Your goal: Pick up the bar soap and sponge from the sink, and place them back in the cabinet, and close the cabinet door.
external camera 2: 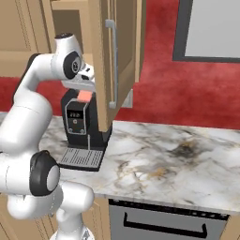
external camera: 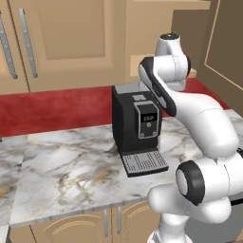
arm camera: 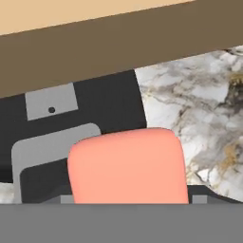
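Soap (arm camera: 127,166) hangs above coffee machine (external camera: 137,128), beside cabinet door (external camera 2: 111,56).

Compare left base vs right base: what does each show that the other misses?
Left base alone: two closed wall cabinet doors with silver handles at upper left. Right base alone: the bar soap at the gripper above the coffee machine. Both: the open cabinet door, an oven front, the coffee machine, the marble counter, the red backsplash.

The arm (external camera: 199,128) is built of smooth, glossy white rounded segments, joined by dark charcoal bands and round dark joint discs. A small dark cap is carried on its topmost white joint.
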Robot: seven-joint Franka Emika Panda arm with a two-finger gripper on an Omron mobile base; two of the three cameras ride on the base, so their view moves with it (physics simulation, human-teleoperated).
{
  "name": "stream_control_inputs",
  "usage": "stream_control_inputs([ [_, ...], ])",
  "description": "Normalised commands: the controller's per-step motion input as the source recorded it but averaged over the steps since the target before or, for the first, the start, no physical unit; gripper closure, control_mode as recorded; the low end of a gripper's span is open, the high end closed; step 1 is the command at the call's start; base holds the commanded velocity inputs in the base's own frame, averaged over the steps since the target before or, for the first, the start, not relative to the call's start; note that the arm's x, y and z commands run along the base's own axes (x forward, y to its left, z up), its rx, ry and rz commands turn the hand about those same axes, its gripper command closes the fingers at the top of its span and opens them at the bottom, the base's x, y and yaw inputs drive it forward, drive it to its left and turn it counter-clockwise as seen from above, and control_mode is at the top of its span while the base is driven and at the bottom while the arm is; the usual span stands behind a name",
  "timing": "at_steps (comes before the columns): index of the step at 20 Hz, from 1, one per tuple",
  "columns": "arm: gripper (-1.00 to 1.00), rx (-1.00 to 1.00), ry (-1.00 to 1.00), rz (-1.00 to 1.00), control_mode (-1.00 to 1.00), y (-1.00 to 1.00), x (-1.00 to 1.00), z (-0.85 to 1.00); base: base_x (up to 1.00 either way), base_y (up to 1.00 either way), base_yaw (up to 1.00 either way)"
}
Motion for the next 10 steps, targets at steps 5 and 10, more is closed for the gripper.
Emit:
stream_control_inputs([
  [5, 1.0, 0.0, -0.12, -0.02, -1.0, -0.01, 0.43, 0.37, 0.0, 0.0, 0.0],
  [10, 1.0, 0.0, -0.12, 0.0, -1.0, -0.07, 0.24, 0.32, 0.0, 0.0, 0.0],
])
